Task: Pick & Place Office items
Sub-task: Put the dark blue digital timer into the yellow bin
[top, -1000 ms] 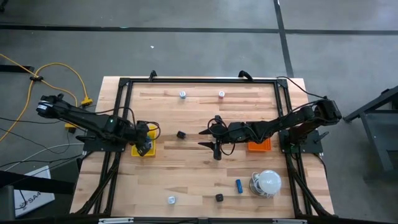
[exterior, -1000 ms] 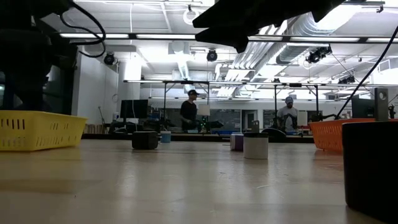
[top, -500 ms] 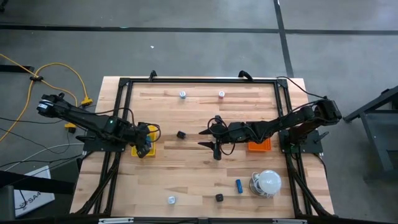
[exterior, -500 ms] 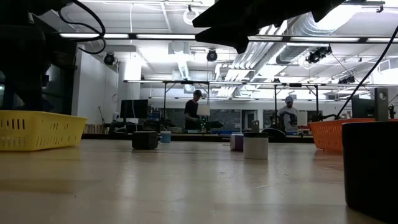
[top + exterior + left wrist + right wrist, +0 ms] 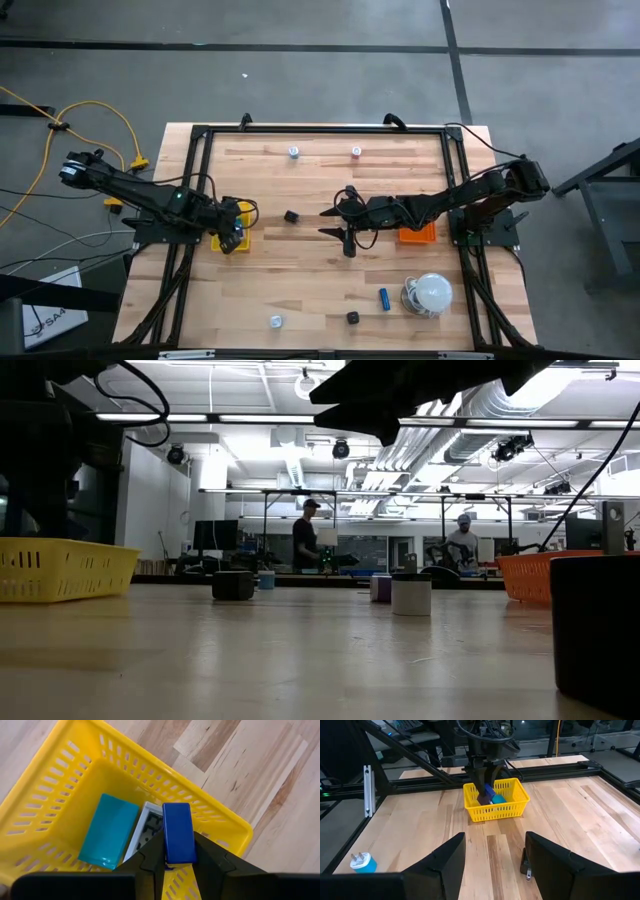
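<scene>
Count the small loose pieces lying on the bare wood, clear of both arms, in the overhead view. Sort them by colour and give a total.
White-silver round bits: 3
Black blocks: 2
Blue stick: 1
Total: 6

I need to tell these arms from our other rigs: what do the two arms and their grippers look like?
Both are slim, dark, jointed arms with loose black cables looped along them. The left gripper has two flat black fingers tapering towards the tips. The right gripper has broad, matte black fingers tapering to pointed tips. No markings show on either. Each arm's base sits on the table's black frame.
</scene>
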Robot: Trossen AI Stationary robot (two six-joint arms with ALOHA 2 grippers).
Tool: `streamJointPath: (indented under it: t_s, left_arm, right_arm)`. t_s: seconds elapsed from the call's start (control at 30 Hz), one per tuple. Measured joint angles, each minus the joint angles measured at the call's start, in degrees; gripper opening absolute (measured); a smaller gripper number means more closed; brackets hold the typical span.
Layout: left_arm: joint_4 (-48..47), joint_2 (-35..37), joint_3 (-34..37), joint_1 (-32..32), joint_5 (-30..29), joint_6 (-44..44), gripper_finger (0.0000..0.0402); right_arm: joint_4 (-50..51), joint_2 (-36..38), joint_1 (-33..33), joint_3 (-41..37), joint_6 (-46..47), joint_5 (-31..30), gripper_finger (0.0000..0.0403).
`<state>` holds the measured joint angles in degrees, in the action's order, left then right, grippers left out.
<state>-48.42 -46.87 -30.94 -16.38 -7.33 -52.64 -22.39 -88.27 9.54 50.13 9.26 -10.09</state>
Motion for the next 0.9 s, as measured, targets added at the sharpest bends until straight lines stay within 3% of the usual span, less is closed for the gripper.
streamJointPath:
  t_s: [0.2,0.5,0.7,0.9]
  left_arm:
    - [-0.02,0.00,0.00,0.00,-0.04,1.57,0.0090]
    - [-0.01,0.00,0.00,0.00,-0.38,1.77,0.0155]
    - [0.00,0.00,0.00,0.02,-0.90,4.73,0.0159]
    - [-0.02,0.00,0.00,0.04,-5.00,7.97,0.0159]
  right_arm:
    - [-0.01,0.00,0.00,0.00,0.00,0.04,0.0193]
    - [0.00,0.00,0.00,0.00,0.20,0.15,0.0193]
    - [0.00,0.00,0.00,0.00,0.15,0.17,0.0193]
    - [0.00,0.00,0.00,0.00,0.17,0.17,0.0193]
